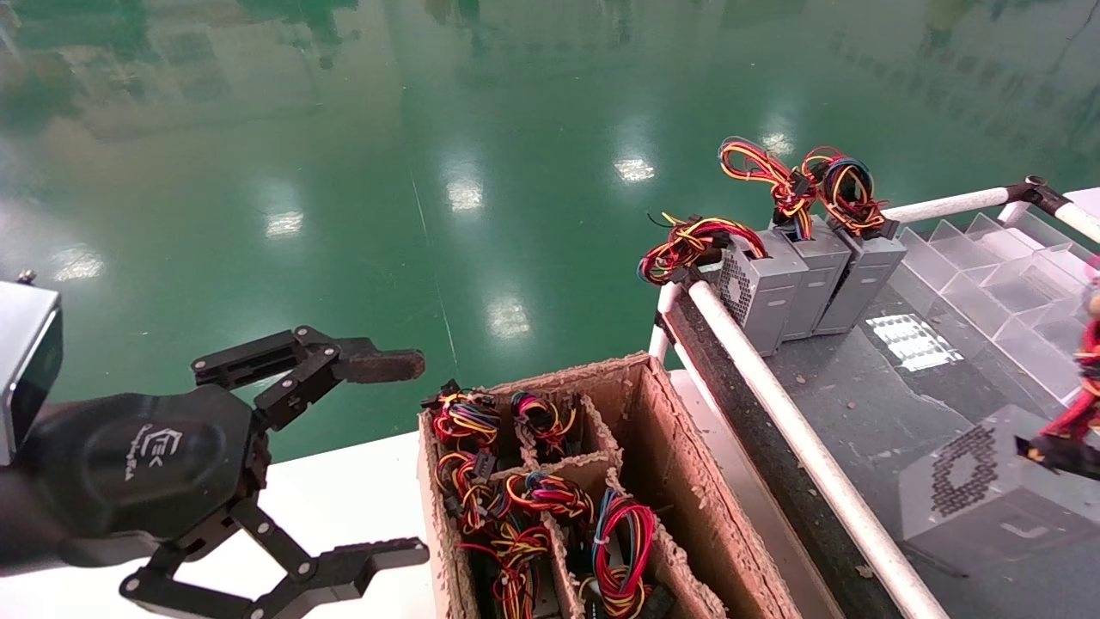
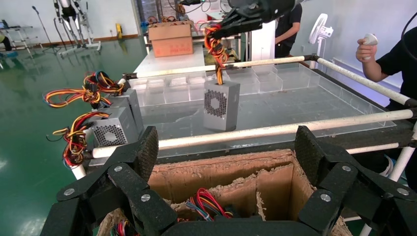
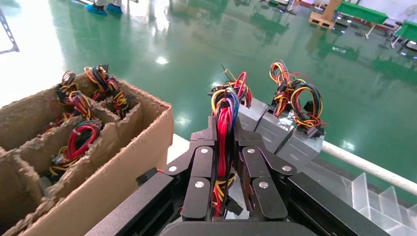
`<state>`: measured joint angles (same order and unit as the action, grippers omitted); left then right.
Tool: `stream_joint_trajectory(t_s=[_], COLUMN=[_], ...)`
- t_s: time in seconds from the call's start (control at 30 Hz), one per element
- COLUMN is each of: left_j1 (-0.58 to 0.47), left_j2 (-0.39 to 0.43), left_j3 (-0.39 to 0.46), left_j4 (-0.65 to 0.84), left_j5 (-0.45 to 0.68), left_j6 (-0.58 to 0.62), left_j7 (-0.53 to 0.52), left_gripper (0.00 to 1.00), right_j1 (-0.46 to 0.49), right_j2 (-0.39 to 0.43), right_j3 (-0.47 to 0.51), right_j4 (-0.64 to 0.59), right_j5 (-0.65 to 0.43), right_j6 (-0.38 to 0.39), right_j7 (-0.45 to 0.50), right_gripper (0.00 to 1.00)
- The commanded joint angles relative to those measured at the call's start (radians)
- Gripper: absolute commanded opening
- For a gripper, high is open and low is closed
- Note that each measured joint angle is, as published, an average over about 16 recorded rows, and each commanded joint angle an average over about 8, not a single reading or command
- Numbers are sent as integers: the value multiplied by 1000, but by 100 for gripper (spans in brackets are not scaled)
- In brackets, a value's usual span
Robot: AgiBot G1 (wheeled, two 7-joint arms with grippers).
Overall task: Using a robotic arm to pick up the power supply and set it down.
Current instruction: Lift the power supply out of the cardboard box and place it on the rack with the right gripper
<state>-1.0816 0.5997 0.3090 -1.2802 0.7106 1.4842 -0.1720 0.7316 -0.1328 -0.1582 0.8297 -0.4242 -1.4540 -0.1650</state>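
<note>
Right gripper [image 3: 226, 142] jaws were pinched on the power supply [image 2: 221, 104]'s wire bundle [image 3: 224, 128]; left gripper [image 1: 378, 456] jaws spread, idle. Box probably heavy, swings; wires soft.

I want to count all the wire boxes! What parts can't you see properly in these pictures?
- Head view: the right gripper and its held power supply are cut off by the picture's right edge and blurred.
- Head view: boxes inside the cardboard box are hidden under wire bundles and dividers, so no count.
- Right wrist view: the held supply's body is hidden behind the fingers; only wires show.
- Left wrist view: the open left gripper covers most of the carton.
</note>
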Motion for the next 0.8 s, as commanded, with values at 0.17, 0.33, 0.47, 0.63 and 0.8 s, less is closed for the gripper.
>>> stream_joint_trajectory(t_s=[0.17,0.33,0.47,0.63,0.8], left_j1=[0,0,0,0,0], left_j2=[0,0,0,0,0], left_j3=[0,0,1,1,1], left_j4=[0,0,0,0,0], left_j5=[0,0,0,-1,-1], left_j6=[0,0,0,0,0], left_j7=[0,0,0,0,1], left_gripper=[100,100,100,100,100], right_j1=[-1,84,202,380,551], right_j2=[-43,-100,-165,-266,-368], right_j3=[-13,-48,-93,-157,-208], right_j4=[71,130,134,51,-94], right_j5=[-14,-76,-166,-293,-390], right_j6=[86,149,184,198,206], right_j7=[11,70,113,156,177], right_gripper=[0,0,0,0,0])
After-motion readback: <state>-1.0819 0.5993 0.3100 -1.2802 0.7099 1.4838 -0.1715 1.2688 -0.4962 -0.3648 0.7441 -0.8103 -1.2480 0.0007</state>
